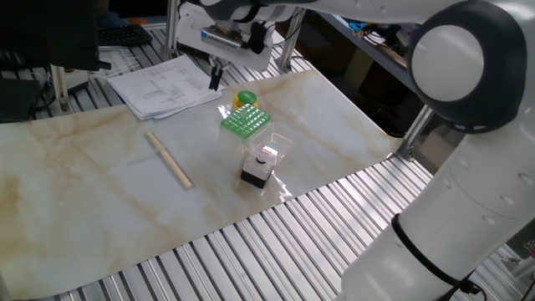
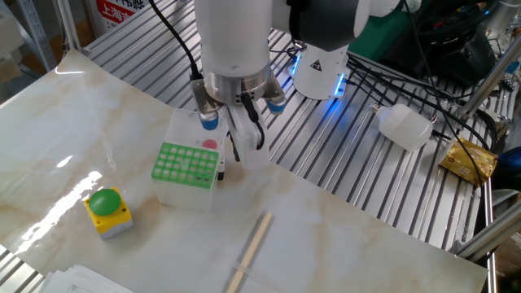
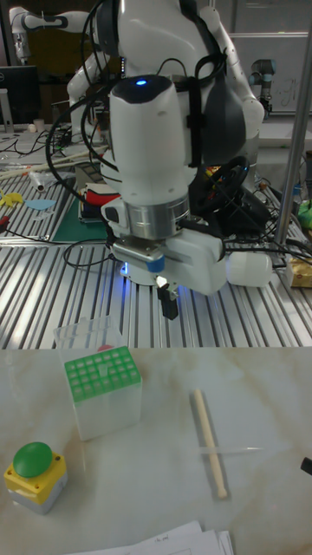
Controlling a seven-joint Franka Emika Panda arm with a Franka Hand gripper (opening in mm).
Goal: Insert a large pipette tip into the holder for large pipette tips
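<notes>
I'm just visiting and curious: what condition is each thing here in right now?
End effector: raised, fingers together, apparently holding nothing.
Green rack: upright, one clear tip seen in it.
Wooden stick: lying flat.
Clear tip: lying flat by the stick.
Green button: sitting upright, untouched.
</notes>
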